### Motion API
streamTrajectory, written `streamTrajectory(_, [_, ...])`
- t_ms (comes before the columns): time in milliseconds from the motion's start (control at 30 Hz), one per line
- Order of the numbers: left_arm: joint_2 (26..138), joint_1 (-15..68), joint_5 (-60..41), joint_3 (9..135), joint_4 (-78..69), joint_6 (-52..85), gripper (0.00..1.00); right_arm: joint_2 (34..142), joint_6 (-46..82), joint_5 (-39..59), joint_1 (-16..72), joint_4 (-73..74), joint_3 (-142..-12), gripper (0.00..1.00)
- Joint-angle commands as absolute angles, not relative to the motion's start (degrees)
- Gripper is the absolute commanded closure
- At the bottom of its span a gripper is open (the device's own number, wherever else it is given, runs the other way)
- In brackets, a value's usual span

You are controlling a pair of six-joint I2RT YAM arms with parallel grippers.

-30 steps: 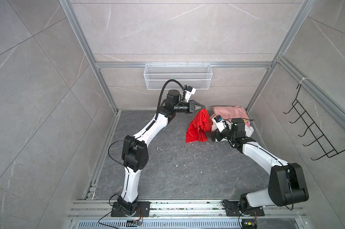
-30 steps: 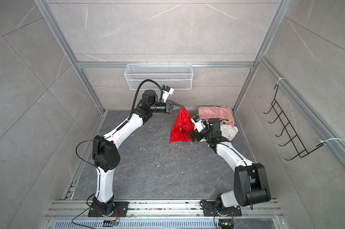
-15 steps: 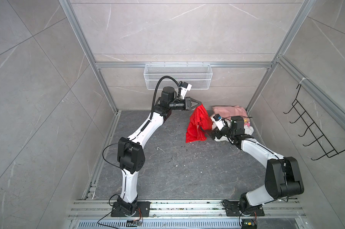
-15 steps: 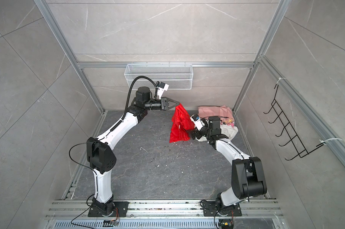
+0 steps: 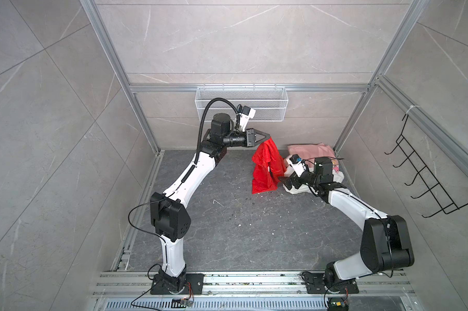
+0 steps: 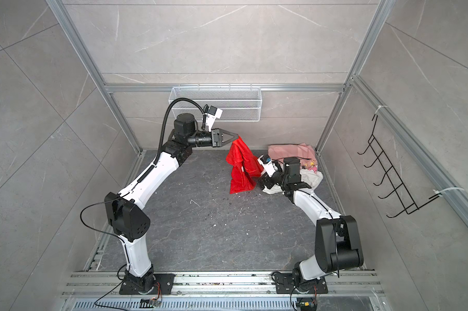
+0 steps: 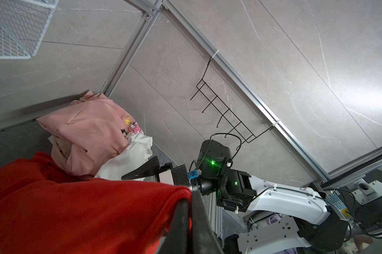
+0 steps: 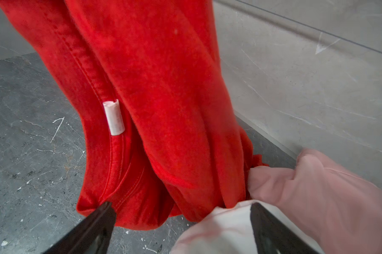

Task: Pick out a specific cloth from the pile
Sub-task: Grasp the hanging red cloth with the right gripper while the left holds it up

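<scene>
Left gripper (image 5: 267, 137): closed on the top corner of the cloth (image 5: 266, 167), raised near the back wall.
Cloth: red; hangs from that grip, long axis near vertical; lower hem down on the floor (image 5: 227, 215). In the right wrist view, its pile-side fold is wedged between the pink garment (image 8: 317, 198) and the white garment (image 8: 214, 233).
Pile (image 5: 308, 149): right of the cloth, touching it.
Right gripper (image 8: 181, 222): jaws wide, empty, low beside the hem; the arm nearer the wedged end.
Judgement: freeing the cloth calls for a pull up and leftward, away from the pile.
</scene>
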State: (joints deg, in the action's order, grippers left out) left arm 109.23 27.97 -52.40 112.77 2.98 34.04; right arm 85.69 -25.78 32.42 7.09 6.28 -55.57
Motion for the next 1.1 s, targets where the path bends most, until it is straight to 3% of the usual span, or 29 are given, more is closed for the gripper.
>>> streamTrajectory(0, [103.5, 27.7, -53.6, 113.5, 3.5, 29.9, 1.0, 82.8, -27.2, 34.2, 7.0, 3.8, -54.8, 0.01])
streamTrajectory(767, [98.3, 27.2, -54.5, 110.0, 5.3, 27.1, 1.0, 97.2, -30.3, 39.5, 11.4, 14.1, -63.4, 0.04])
streamTrajectory(933, [98.1, 27.1, -54.2, 110.0, 5.2, 27.1, 1.0, 99.2, -30.3, 39.5, 13.4, 15.0, -63.7, 0.11])
streamTrajectory(1067, [97.8, 26.8, -54.0, 109.4, 5.0, 26.7, 1.0, 98.9, -28.5, 40.4, 13.6, 15.7, -62.9, 0.23])
